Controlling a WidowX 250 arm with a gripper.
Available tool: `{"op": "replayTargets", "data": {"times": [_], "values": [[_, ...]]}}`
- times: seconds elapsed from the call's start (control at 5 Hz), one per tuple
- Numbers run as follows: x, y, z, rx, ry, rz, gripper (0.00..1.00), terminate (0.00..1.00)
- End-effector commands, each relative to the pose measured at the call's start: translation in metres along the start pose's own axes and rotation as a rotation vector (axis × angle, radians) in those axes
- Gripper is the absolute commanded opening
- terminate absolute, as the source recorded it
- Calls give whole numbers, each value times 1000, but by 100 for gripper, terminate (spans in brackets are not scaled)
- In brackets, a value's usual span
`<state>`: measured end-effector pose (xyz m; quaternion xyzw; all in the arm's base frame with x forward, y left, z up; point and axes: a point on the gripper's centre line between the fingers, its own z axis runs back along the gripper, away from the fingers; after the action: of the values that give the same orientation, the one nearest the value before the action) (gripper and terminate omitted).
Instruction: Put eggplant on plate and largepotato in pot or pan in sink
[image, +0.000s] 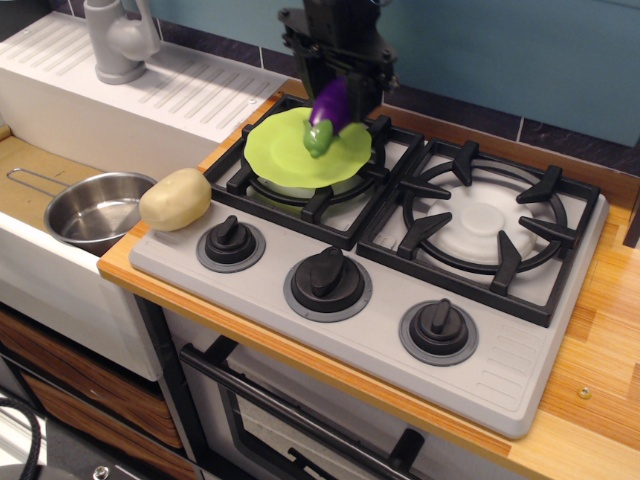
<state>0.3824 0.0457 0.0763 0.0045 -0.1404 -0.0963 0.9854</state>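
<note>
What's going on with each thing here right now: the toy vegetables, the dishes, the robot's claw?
eggplant: held in the gripper's jaws, tilted, stem end down over the plate
gripper: shut on the eggplant
plate: flat on the left burner, nothing resting on it yet
potato: lying at the stove's left edge, untouched
pan: upright in the sink, empty
</note>
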Motion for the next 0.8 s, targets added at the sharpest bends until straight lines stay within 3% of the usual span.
{"op": "replayTargets", "data": {"times": [0.0,0.2,0.4,0.6], "values": [[15,18,8,12,-63,-32,0,0],[16,21,4,14,-60,-47,0,0],[14,17,2,10,-56,-39,100,0],[11,11,4,5,-56,-35,100,0]]}}
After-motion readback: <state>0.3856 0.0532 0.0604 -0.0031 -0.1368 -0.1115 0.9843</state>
